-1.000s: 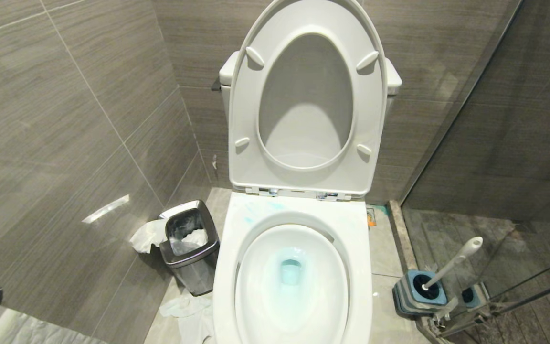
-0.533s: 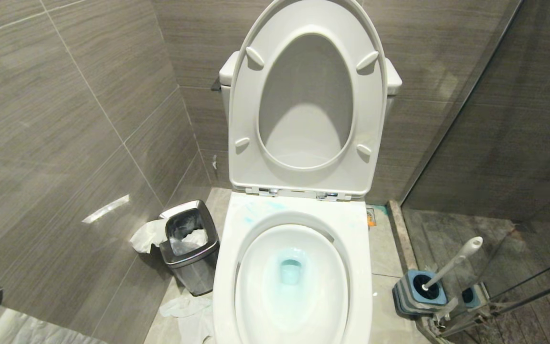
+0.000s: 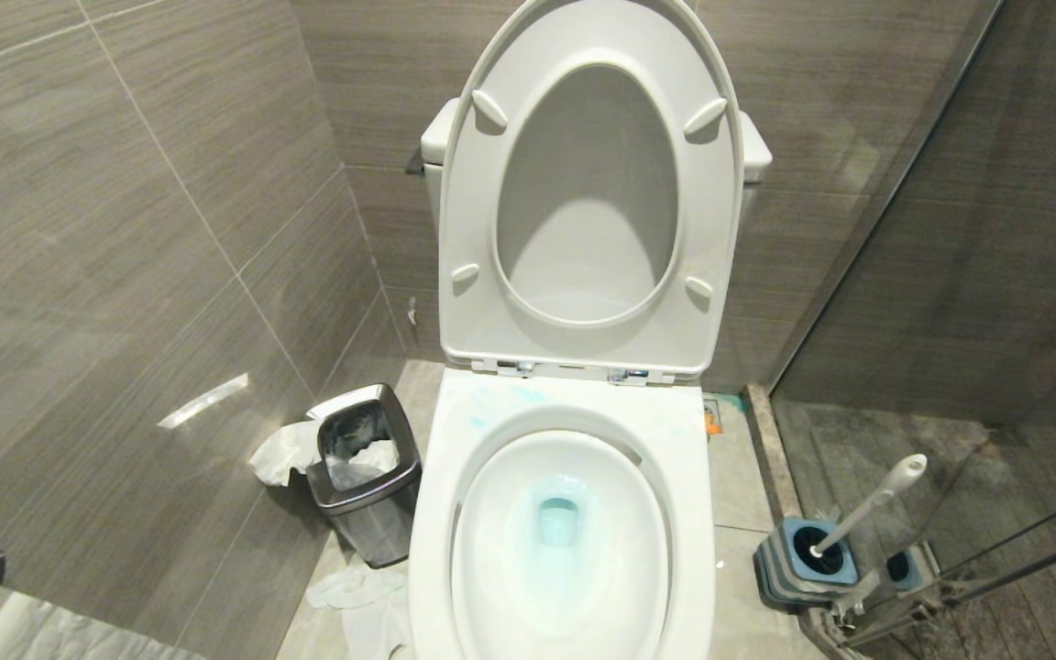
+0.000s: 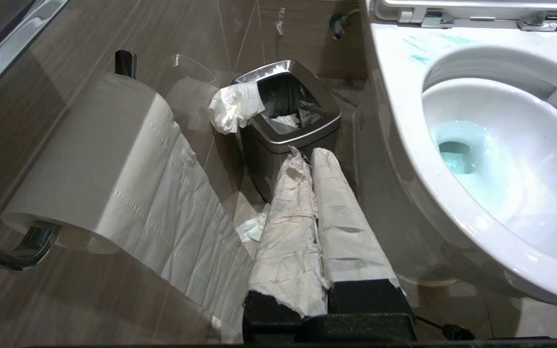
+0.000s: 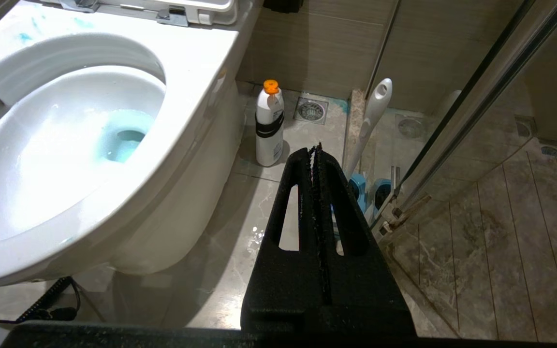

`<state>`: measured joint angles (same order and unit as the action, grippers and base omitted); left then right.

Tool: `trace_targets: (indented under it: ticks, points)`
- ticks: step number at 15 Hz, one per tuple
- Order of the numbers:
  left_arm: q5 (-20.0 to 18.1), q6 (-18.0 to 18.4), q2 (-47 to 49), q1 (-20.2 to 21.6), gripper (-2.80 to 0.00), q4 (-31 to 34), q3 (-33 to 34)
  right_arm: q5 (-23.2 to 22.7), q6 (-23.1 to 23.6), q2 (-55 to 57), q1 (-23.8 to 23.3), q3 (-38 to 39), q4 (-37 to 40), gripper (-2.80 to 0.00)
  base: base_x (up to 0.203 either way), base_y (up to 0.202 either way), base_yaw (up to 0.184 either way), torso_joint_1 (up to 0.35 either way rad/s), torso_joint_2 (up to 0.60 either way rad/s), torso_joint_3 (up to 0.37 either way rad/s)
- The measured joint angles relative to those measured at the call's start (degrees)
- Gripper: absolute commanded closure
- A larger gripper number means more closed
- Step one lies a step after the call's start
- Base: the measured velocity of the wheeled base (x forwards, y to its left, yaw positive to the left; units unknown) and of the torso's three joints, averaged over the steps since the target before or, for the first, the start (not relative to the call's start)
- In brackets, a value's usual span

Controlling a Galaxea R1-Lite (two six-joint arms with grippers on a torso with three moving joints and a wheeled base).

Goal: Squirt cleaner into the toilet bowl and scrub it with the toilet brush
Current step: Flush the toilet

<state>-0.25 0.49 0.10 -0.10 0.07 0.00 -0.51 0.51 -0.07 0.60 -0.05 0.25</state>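
The white toilet bowl (image 3: 686, 477) stands open in the middle of the head view, with its seat and lid (image 3: 583, 183) raised. Pale blue cleaner tints the water (image 3: 558, 519), and thin blue smears (image 3: 489, 405) mark the back rim. The toilet brush (image 3: 872, 500) leans in its blue-and-grey holder (image 3: 808, 561) on the floor to the right. My left gripper (image 4: 307, 154) is shut and empty beside the bowl, its fingers (image 4: 341, 212) wrapped in white paper. My right gripper (image 5: 317, 147) is shut and empty, pointing at the floor between a white bottle with an orange cap (image 5: 269, 126) and the toilet brush (image 5: 374, 113).
A steel waste bin (image 3: 368, 477) with paper hanging out stands left of the toilet, and crumpled paper (image 3: 354, 587) lies on the floor. A toilet paper roll (image 4: 90, 159) hangs on the left wall. A glass shower partition (image 3: 995, 477) closes off the right side.
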Motion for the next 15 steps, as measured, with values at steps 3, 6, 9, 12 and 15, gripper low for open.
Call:
trace_targets:
  ticks: [3,6,9,12,15]
  points:
    - [0.0,0.0,0.0,0.0,0.0,0.1,0.0,0.0,0.0,0.0,0.0,0.0,0.0,0.0,0.0,0.0,0.0,0.0,0.0,0.0]
    - [-0.3,0.8,0.0,0.1,0.0,-0.5,-0.2,0.0,0.0,0.0,0.0,0.0,0.0,0.0,0.0,0.0,0.0,0.0,0.0,0.0]
    - [-2.1,1.9,0.4,0.0,0.0,0.8,-6.0,0.0,0.0,0.0,0.0,0.0,0.0,0.0,0.0,0.0,0.0,0.0,0.0,0.0]
    - [-5.4,3.3,6.3,0.0,0.0,2.4,-16.4,0.0,0.0,0.0,0.0,0.0,0.0,0.0,0.0,0.0,0.0,0.0,0.0,0.0]
    - [-8.7,5.9,16.2,0.0,0.0,2.6,-26.5,0.0,0.0,0.0,0.0,0.0,0.0,0.0,0.0,0.0,0.0,0.0,0.0,0.0]
